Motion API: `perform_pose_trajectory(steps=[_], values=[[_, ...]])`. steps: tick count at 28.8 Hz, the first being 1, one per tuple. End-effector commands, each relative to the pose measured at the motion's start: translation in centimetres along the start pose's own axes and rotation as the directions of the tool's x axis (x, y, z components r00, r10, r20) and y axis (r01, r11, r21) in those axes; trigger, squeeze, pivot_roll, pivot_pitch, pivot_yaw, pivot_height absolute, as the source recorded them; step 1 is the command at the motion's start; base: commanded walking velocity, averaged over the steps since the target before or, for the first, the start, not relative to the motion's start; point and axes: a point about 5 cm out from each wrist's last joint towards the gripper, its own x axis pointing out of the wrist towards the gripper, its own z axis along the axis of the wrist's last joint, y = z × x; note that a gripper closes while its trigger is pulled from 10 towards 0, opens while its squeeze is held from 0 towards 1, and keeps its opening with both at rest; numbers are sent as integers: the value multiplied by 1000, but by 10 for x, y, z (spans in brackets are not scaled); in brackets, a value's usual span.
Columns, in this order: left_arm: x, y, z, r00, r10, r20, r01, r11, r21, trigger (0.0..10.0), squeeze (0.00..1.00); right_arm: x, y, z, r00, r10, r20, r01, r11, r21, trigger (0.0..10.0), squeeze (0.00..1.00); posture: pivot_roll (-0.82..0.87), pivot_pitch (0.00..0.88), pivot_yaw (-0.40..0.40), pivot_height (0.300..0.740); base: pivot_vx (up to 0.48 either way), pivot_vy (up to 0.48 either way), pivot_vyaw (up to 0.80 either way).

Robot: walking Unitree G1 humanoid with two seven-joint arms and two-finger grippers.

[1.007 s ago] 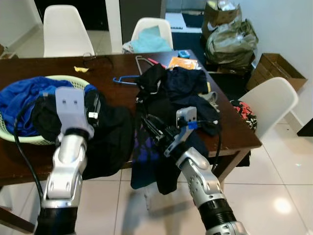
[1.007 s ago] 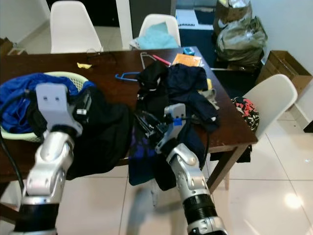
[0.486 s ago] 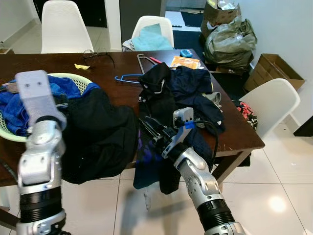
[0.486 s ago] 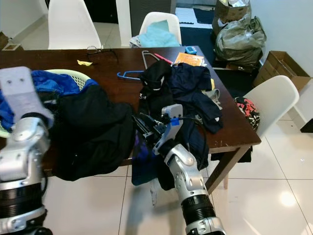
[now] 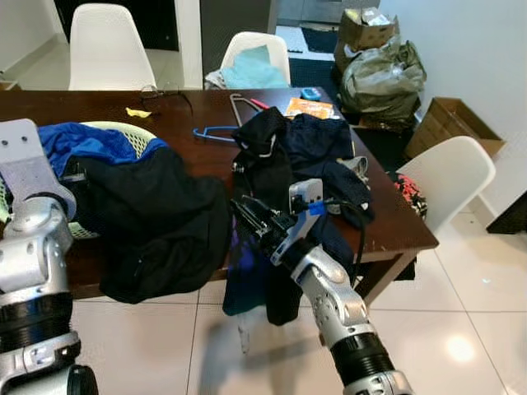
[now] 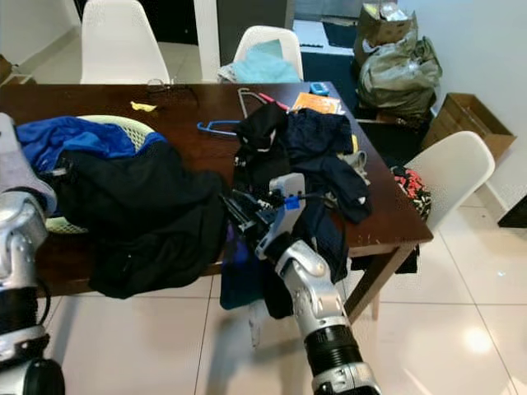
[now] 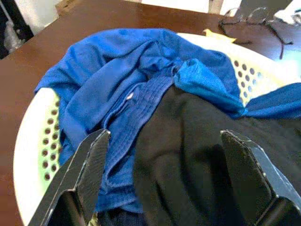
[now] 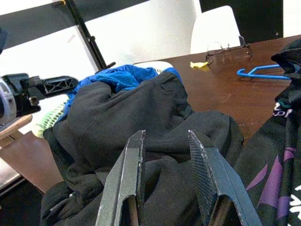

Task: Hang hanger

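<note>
Your right gripper [image 5: 247,216] sits at the near edge of the table [image 5: 99,115], fingers pointing left toward the black garment [image 5: 156,222]. In the right wrist view its fingers [image 8: 127,181] stand a narrow gap apart, with nothing between them. The black garment spills over the near table edge and hangs toward the floor, just left of the gripper. Just right of it, a pile of dark clothes [image 5: 305,156] also drapes over the edge and hangs down behind your right forearm.

Your left gripper [image 7: 164,179] hovers above the laundry basket [image 5: 136,136] at the table's left end, fingers spread wide and empty. Under it lie a blue shirt [image 7: 122,89] and the black garment's upper part.

The blue hanger [image 5: 212,133] lies flat on bare wood mid-table, between the basket and the dark pile, well apart from both grippers. A second, metal hanger [image 5: 239,103] lies beyond it, near the far edge. Glasses [image 5: 160,92] and a yellow scrap [image 5: 137,113] rest on open wood farther back.

Open room: bare tabletop around the blue hanger and along the far left. A white chair [image 5: 449,177] stands close to the table's right corner; two more stand behind the far side.

Since a second ago, your left arm has swung out leftward and now shows at the picture's left edge. The right gripper has held its place. The blue hanger has not moved.
</note>
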Motion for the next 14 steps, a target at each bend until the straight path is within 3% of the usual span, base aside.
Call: perform_pose_trajectory(steps=[1,3,4,11,14], values=[[6,0,3,999,-36,10,36,999,-15,10000,1000,1,0,0,1000,6,-3,-6,1000,16,10000,0,59,93,-93,740,0,0,0],[12,-6,1,996,-84,-5,83,996,-30,10000,984,1,-1,1,1000,7,-2,-7,1000,13,10000,0,50,96,-94,740,0,0,0],[16,-12,-2,992,-121,-28,121,992,-22,10000,0,1,-1,2,1000,7,-2,-7,1000,10,10000,0,46,99,-96,740,0,0,0],[23,-22,-13,976,-189,-112,189,982,-10,10000,0,1,-2,3,1000,7,-4,-7,1000,5,10000,0,42,108,-103,740,0,0,0],[23,-31,-15,953,-273,-133,267,962,-65,10000,0,1,-2,4,1000,14,-9,-14,1000,0,10000,0,35,114,-108,740,0,0,0]])
